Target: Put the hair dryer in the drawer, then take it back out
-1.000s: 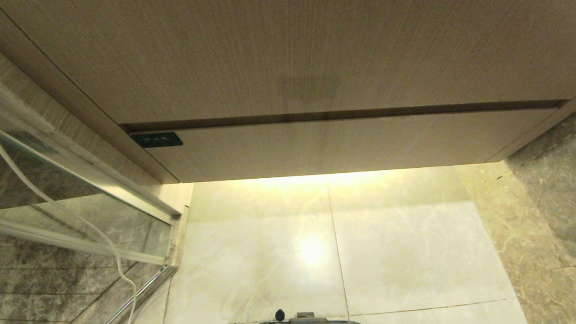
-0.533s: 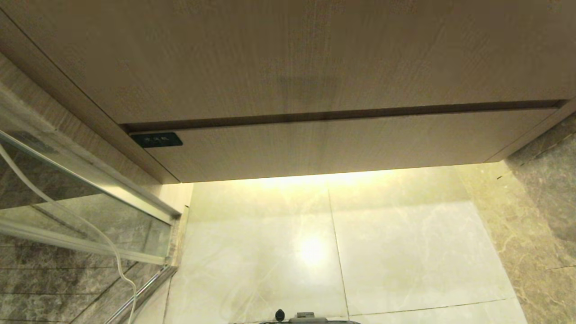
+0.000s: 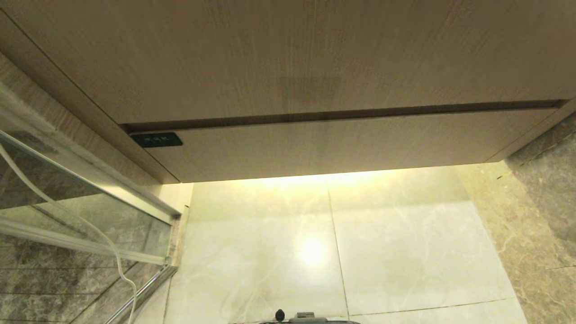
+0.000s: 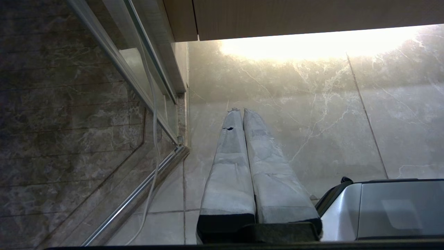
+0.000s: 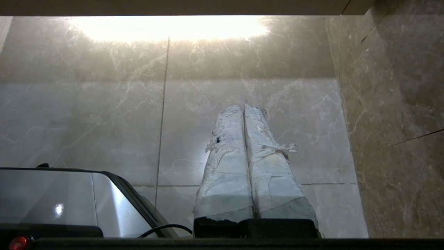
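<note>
1. Standing before the wooden cabinet (image 3: 288,58), the robot faces a drawer (image 3: 342,144) that is fully shut, with a small dark label (image 3: 156,139) at its upper left corner.
2. The hair dryer is not visible in any view, so I cannot tell where it is.
3. The left hand (image 4: 240,111) hangs low over the pale marble floor (image 3: 405,252), its two wrapped fingers (image 4: 229,163) pressed together and holding nothing.
4. The right hand (image 5: 244,106) hangs the same way over the floor, fingers (image 5: 274,173) closed on each other, empty.
5. A glass shower door (image 3: 81,211) stands at the left, and a white cable (image 3: 118,265) runs down beside it.
6. The grey robot base (image 4: 381,208) shows just beside each hand.
</note>
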